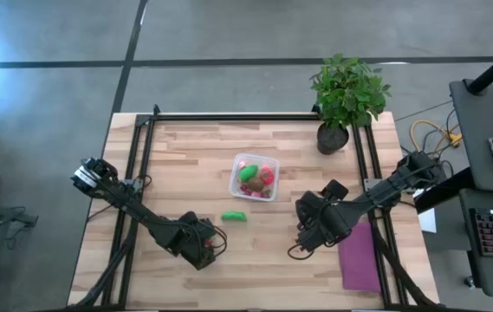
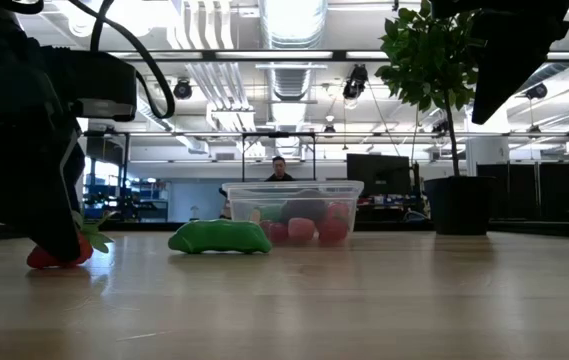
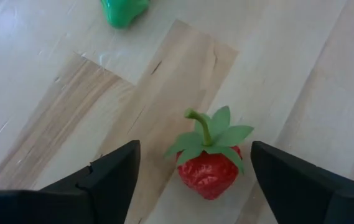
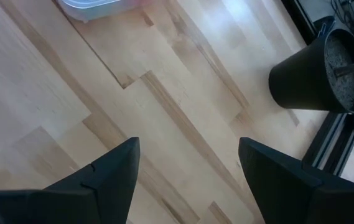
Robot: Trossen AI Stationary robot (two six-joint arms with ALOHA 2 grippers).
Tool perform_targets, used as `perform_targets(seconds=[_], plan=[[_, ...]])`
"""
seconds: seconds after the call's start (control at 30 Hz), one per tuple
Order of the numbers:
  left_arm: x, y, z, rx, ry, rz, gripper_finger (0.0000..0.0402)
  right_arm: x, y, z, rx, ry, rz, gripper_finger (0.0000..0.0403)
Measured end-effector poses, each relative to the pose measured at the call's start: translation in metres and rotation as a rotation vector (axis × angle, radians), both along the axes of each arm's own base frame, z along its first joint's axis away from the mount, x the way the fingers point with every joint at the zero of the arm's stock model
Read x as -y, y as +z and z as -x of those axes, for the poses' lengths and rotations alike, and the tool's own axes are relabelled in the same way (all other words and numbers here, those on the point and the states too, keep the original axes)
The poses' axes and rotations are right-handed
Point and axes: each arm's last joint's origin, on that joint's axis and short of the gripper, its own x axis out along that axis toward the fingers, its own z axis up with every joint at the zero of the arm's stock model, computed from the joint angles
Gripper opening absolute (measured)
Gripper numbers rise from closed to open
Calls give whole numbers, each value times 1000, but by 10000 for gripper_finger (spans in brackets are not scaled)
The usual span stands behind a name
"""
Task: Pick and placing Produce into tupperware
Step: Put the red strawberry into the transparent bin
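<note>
Overhead, low and wrist views of a wooden table [image 1: 185, 156]. The left gripper [image 3: 192, 180] sits low over the table's near-left area, its jaws spread wide with a toy strawberry [image 3: 209, 163] between them; neither finger [image 3: 111, 177] touches the fruit. The strawberry lies on the wood with its green leafy cap and curved stem pointing towards the wrist camera and its red tip away from it, so its long axis runs roughly along the gripper's line of sight. In the low view the strawberry [image 2: 59, 255] rests on the table surface, partly hidden by the gripper.

A green oblong vegetable [image 1: 235, 217] lies just beside the left gripper, between it and the tupperware [image 1: 239, 163]; its long axis runs left to right across the table. The clear tupperware stands near the table's centre and holds a green piece [image 1: 250, 172] and several red and pink fruits [image 1: 266, 176], seen through its wall in the low view.

The right gripper [image 4: 189, 177] hovers over bare wood on the near-right side, jaws spread and holding nothing. A potted plant [image 1: 347, 91] stands at the far-right corner, and a purple cloth [image 1: 360, 257] lies flat at the near-right edge. A person [image 2: 280, 170] shows far behind the table.
</note>
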Motion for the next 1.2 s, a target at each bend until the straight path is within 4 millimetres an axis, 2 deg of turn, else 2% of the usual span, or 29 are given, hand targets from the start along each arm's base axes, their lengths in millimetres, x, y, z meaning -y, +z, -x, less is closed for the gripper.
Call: perform_targets(seconds=[0.53, 0.8, 0.9, 1.0, 1.07, 1.13, 1.2], plan=[[0, 3, 1, -7, -11, 35, 128, 0, 0, 0, 12, -16, -14, 265], [-4, 19, -3, 80, 29, 19, 120, -1, -1, -1, 23, -14, -20, 265], [-12, 46, -12, 175, 47, 5, 121, -1, -1, -2, 18, -6, -20, 265], [-32, 88, -25, 322, 38, -104, 121, -1, -1, -2, 11, 0, -24, 265], [-57, 110, -34, 365, 48, -184, 121, -2, -1, -1, 5, 2, -32, 265], [-90, 119, -45, 349, 59, -208, 121, -2, -1, -2, 2, -1, -43, 265], [-122, 116, -55, 312, 19, -162, 121, -2, -1, -2, 5, -9, -52, 265]])
